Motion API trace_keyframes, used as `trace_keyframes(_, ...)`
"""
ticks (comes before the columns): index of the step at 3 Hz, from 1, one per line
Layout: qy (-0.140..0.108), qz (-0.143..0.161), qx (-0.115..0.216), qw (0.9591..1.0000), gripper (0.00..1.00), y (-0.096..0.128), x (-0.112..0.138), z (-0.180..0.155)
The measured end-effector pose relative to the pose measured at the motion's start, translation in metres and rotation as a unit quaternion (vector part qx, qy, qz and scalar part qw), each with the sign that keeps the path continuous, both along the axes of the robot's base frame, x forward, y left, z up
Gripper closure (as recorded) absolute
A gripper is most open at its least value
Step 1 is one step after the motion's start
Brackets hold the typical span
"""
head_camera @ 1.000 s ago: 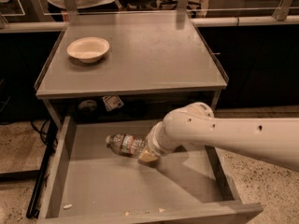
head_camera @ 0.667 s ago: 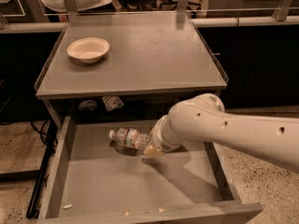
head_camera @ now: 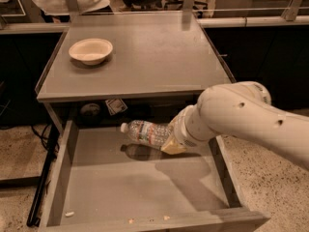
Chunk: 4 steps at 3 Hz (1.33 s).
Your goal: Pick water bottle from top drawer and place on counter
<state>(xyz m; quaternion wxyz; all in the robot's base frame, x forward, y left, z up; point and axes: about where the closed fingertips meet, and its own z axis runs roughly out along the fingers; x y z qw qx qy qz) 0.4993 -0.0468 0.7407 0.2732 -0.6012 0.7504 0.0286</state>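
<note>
The small clear ribbed plastic water bottle, with its white cap and a red, white and green label band, lies nearly level in the air just above the floor of the wide grey box-shaped top drawer. Its cap points to the left and its shadow falls on the drawer bottom right beneath it. The pale yellowish two-finger pincer is clamped on the bottle's base end, toward the back right of the pulled-out drawer. From the pincer the thick white robot arm runs off to the right over the drawer's right wall. A few small pale crumbs lie on the drawer bottom near its front wall. In the dark recess behind the drawer sit a small white packet and a dark round object. Above, the flat grey rectangular bench carries a shallow cream-coloured bowl near its left rear corner. A speckled floor surrounds the cabinet.
</note>
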Motion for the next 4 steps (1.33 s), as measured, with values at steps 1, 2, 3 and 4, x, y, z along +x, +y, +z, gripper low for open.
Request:
trace_keyframes(1,-0.004,0.014,0.056,0.9983,1.0,-0.022,-0.008,0.053)
trace_keyframes(2,-0.058,0.025,0.039,0.9972,1.0,-0.033,-0.019,0.124)
trace_keyframes(3,-0.062,0.027,0.039,0.997,1.0,-0.032,-0.019,0.126)
trace_keyframes(4,-0.07,0.03,0.038,0.9964,1.0,-0.032,-0.018,0.132)
